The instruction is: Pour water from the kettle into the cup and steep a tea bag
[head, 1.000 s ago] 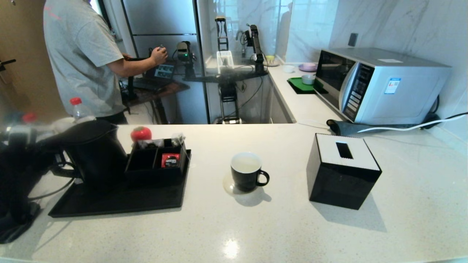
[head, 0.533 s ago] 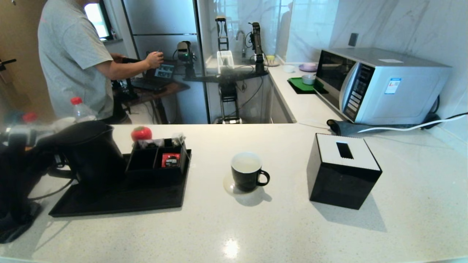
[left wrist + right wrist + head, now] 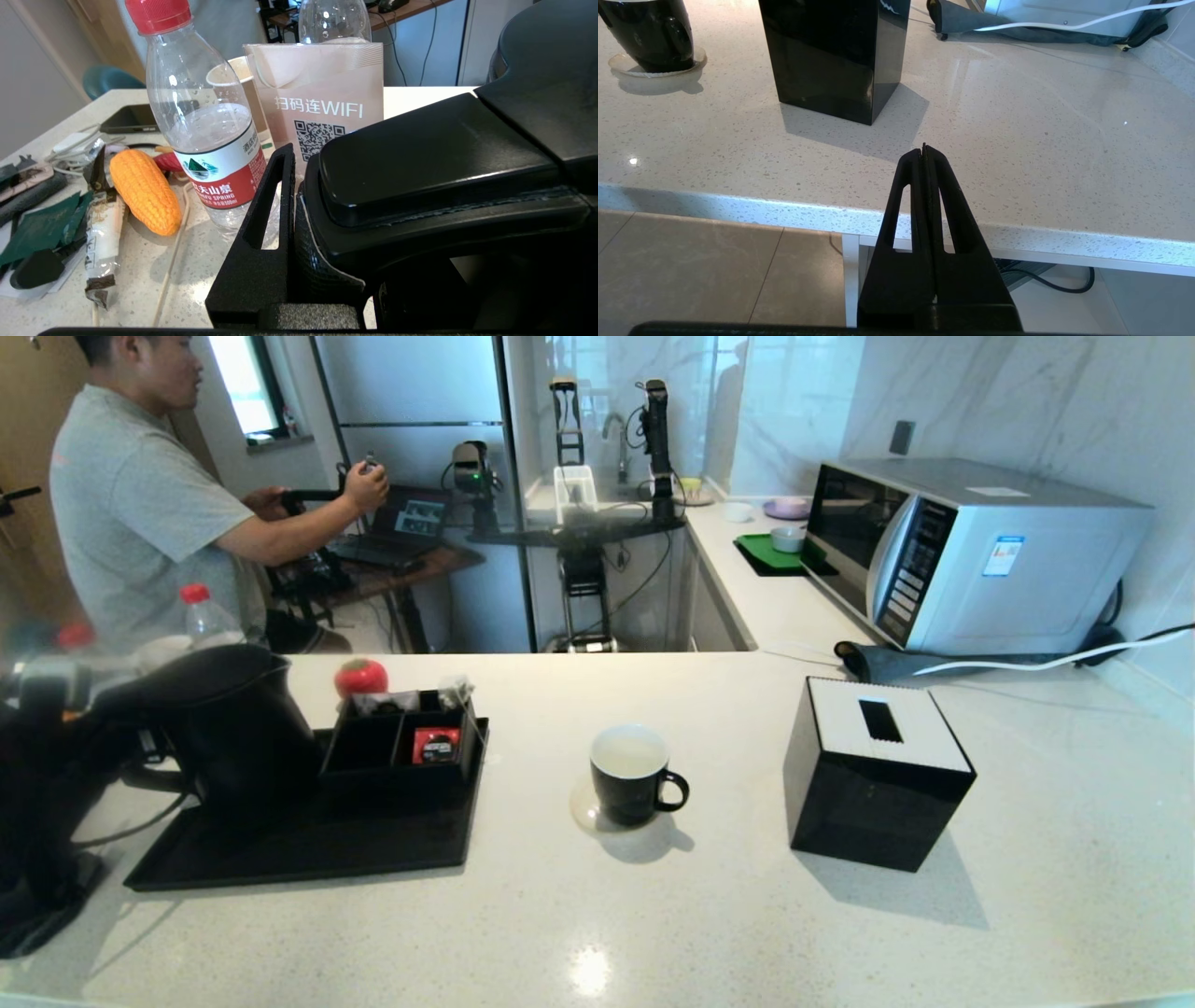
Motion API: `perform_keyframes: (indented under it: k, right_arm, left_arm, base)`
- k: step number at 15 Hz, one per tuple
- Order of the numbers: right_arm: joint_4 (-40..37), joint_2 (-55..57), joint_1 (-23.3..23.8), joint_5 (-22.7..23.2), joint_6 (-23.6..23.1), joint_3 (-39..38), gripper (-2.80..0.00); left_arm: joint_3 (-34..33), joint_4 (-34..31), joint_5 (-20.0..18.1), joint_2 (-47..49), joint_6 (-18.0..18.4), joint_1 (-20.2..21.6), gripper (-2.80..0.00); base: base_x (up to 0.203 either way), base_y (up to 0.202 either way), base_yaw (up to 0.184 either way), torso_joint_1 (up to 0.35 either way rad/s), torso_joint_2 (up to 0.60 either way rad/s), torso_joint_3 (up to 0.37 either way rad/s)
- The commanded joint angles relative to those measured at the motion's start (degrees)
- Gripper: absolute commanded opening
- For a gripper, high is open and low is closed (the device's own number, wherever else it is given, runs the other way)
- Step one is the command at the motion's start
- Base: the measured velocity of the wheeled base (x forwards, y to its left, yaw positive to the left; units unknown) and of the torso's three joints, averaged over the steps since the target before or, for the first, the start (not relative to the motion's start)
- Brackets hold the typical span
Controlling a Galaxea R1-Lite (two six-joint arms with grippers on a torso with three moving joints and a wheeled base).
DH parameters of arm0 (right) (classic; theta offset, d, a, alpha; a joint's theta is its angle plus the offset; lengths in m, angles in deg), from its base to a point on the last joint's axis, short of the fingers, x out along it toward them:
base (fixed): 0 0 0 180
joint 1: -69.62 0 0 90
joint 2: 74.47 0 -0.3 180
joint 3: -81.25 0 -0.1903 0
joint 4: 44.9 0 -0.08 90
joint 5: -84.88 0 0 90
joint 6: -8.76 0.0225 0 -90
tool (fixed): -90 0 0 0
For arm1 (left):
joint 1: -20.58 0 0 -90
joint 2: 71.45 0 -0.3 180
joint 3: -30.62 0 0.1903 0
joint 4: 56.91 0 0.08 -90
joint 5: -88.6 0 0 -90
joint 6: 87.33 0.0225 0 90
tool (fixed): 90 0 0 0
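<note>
Head view: the kettle (image 3: 238, 728) stands on the black tray (image 3: 299, 854) at the counter's left, same spot and upright as a second ago, so no lift yet. The left gripper (image 3: 140, 747) sits at the kettle's handle, mostly lost in dark blur at the frame edge. The cup (image 3: 630, 775) sits mid-counter on its coaster, well apart from the kettle and unmoved; nothing pours into it. The compartment box (image 3: 401, 747) on the tray holds a red-labelled sachet; I cannot pick out the tea bag there. The tissue box (image 3: 878, 775) is right of the cup. Only the person (image 3: 131, 523) behind has visibly shifted.

Left wrist view: one finger (image 3: 261, 252) is pressed flat against the kettle's handle (image 3: 434, 186), the other hidden behind it. The claw has just narrowed and now looks clamped on the handle. Judgement: grasp done, lift and carry to the cup come next. A water bottle (image 3: 205, 116) stands just behind.

Right wrist view: the right gripper (image 3: 923, 154) is parked at the counter's front edge, fingers pressed together, holding nothing.
</note>
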Motion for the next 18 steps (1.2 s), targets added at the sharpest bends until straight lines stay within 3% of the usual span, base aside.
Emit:
perform_keyframes:
  k: [1, 18]
  right_arm:
    - [0.0, 0.1, 0.0, 0.0, -0.1, 0.0, -2.8]
    - [0.0, 0.1, 0.0, 0.0, -0.1, 0.0, -2.8]
  left_arm:
    - [-0.4, 3.0, 0.0, -1.7, -0.7, -0.1, -2.8]
    - [-7.7, 3.0, 0.0, -14.1, -2.1, -0.1, -2.8]
  base:
    - [0.0, 0.0, 0.0, 0.0, 0.0, 0.0]
    - [0.0, 0.0, 0.0, 0.0, 0.0, 0.0]
